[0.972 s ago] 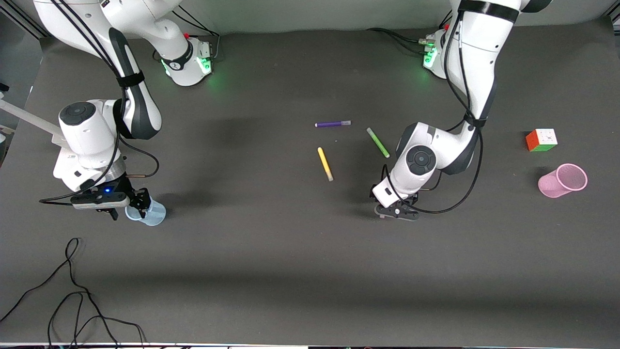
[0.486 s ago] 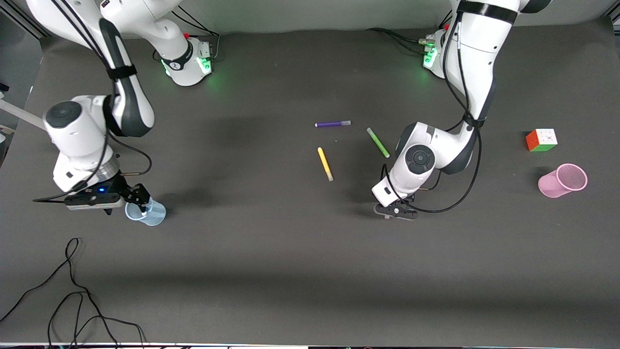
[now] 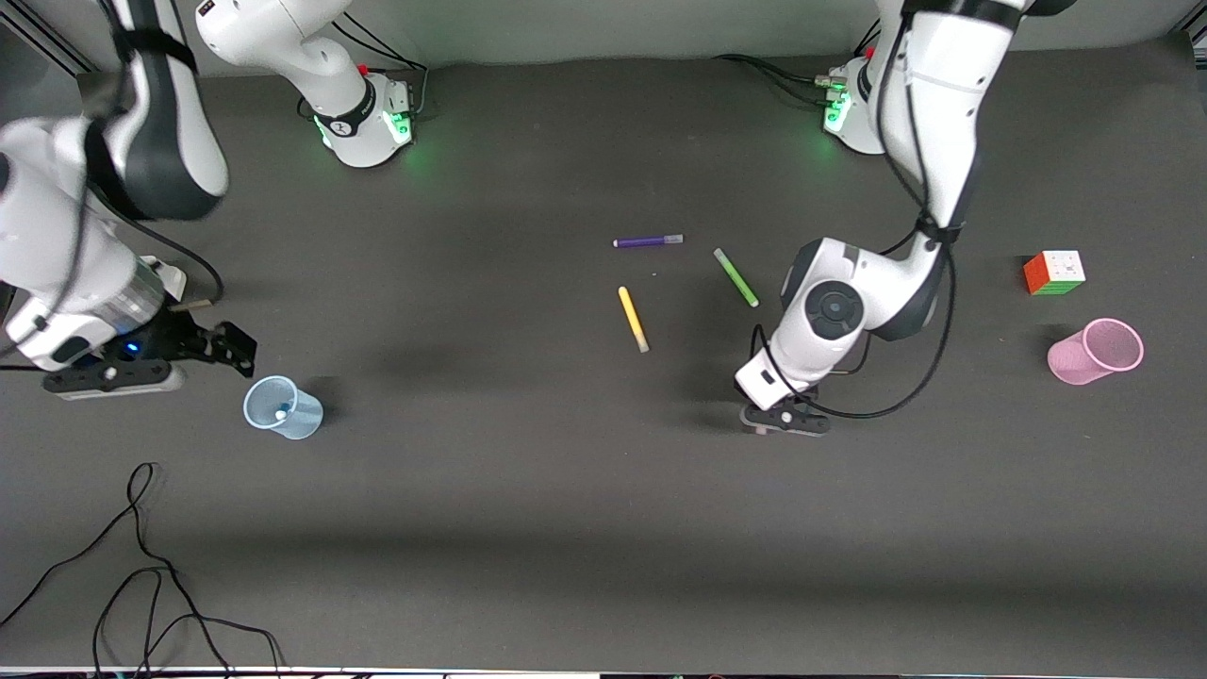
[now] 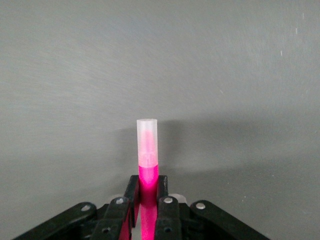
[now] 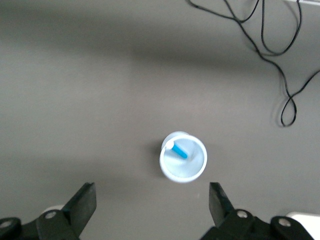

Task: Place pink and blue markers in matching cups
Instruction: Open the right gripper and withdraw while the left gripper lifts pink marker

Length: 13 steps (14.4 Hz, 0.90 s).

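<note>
The blue marker (image 3: pixel 280 412) stands inside the pale blue cup (image 3: pixel 283 407) near the right arm's end of the table. In the right wrist view the marker (image 5: pixel 179 150) leans against the wall of the cup (image 5: pixel 183 156). My right gripper (image 3: pixel 231 347) is open and empty, up in the air beside the cup, with its jaws wide apart (image 5: pixel 152 194). My left gripper (image 3: pixel 787 420) is low over the table's middle and shut on the pink marker (image 4: pixel 148 150), whose pale end sticks out past the fingers. The pink cup (image 3: pixel 1096 351) sits near the left arm's end.
A purple pen (image 3: pixel 648 241), a green pen (image 3: pixel 735 276) and a yellow pen (image 3: pixel 633 319) lie mid-table. A colour cube (image 3: pixel 1054 272) sits beside the pink cup, farther from the front camera. A black cable (image 3: pixel 141 566) lies near the front edge.
My right gripper has risen off the blue cup and drawn away toward the right arm's end, leaving the blue marker in it. My left gripper has closed on the pink marker.
</note>
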Tool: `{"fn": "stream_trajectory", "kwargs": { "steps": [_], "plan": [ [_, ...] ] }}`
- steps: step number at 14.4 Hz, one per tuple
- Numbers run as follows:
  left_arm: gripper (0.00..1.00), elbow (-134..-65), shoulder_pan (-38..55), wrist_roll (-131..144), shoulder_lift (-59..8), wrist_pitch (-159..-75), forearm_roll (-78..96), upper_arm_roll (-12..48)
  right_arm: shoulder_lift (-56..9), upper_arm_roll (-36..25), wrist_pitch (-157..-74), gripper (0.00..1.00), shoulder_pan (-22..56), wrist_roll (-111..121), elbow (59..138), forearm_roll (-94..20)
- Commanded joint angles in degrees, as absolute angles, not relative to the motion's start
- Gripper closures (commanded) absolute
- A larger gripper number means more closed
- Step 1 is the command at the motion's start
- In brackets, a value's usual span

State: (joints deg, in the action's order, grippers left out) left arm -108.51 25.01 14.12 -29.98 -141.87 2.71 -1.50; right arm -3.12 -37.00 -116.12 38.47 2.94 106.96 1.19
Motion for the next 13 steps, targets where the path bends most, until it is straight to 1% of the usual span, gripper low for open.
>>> {"fn": "stream_trajectory", "kwargs": {
  "steps": [1, 3, 5, 7, 9, 10, 12, 13],
  "plan": [
    [1.0, -104.2, 24.4, 15.6, -22.4, -127.8, 1.9, -4.9, -2.6, -36.9, -106.4, 0.0, 38.7, 2.4, 100.6, -1.3],
    [1.0, -99.7, 24.4, 15.1, -19.3, -117.1, 1.8, -8.1, 0.8, -36.3, -103.2, 0.0, 38.9, 2.3, 100.7, -1.2],
    [1.0, -94.7, 24.4, 14.9, -18.1, -109.1, 1.8, -10.4, 3.4, -36.2, -100.0, 0.0, 39.0, 2.0, 100.6, -1.1],
    [1.0, -89.7, 24.3, 14.4, -18.1, -102.8, 1.8, -12.3, 5.3, -36.2, -97.9, 0.0, 38.9, 2.0, 100.7, -0.6],
    [1.0, -85.9, 24.0, 12.8, -18.1, -99.3, 1.8, -13.9, 6.5, -35.5, -95.9, 0.0, 37.5, 2.0, 101.3, -0.6],
    [1.0, -84.6, 23.2, 11.5, -18.0, -98.0, 1.8, -14.3, 6.9, -32.5, -95.7, 0.0, 34.7, 2.0, 101.9, -0.6],
    [1.0, -82.7, 20.0, 6.5, -17.1, -95.0, 1.8, -14.4, 7.9, -20.2, -95.5, 0.0, 23.3, 2.0, 103.0, -0.5],
    [1.0, -82.4, 18.7, 3.9, -16.5, -94.3, 1.8, -14.5, 8.6, -17.9, -95.6, 0.0, 21.4, 2.0, 103.6, -0.5]
  ]
}}
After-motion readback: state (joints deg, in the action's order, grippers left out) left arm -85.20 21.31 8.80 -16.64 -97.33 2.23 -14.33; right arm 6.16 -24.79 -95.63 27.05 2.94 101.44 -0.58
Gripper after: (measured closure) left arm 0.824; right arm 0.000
